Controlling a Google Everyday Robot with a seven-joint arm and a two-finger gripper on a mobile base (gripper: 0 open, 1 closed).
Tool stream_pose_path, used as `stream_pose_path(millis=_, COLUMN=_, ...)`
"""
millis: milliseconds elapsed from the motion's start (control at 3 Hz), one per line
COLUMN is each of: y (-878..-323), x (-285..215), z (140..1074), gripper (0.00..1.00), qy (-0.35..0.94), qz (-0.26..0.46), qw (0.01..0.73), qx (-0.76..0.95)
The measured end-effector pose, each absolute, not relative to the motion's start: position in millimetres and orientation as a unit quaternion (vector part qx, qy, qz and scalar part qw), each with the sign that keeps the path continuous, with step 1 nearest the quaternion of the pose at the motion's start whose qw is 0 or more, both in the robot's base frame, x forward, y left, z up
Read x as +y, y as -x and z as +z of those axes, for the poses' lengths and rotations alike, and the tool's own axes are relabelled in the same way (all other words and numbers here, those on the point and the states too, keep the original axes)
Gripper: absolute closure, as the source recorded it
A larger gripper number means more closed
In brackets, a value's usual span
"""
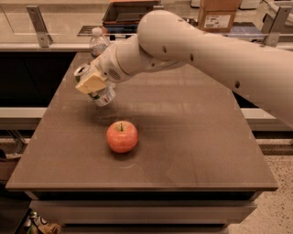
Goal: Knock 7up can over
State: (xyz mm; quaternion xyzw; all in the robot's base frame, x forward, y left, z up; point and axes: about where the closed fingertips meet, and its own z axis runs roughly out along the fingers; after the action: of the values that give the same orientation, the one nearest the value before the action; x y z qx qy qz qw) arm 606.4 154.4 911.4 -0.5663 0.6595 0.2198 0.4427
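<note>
The 7up can, with a white and green label and a silver top, is at the back left of the table. It is tilted, with its top leaning to the left, and its base looks raised off the surface. My gripper is closed around it: one tan finger pad lies across the can's front, and the other finger is hidden behind the can. The arm reaches in from the right.
A clear plastic water bottle stands just behind the gripper at the table's back edge. A red apple lies in front of the can. A cardboard box and a dark tray sit on the counter behind.
</note>
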Motion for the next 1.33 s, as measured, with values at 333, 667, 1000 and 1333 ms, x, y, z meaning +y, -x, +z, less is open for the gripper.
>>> stream_pose_path(millis=333, y=-598, x=160, z=911, gripper=1.0, qy=0.585, qz=0.19, qw=0.411, qx=0.673)
stream_pose_path(millis=667, y=-592, x=165, z=908, gripper=1.0, qy=0.599, qz=0.165, qw=0.383, qx=0.684)
stream_pose_path(millis=1000, y=-588, x=170, z=904, gripper=1.0, qy=0.61, qz=0.141, qw=0.36, qx=0.691)
stream_pose_path(millis=1333, y=-591, x=175, z=899, gripper=1.0, qy=0.621, qz=0.121, qw=0.342, qx=0.695)
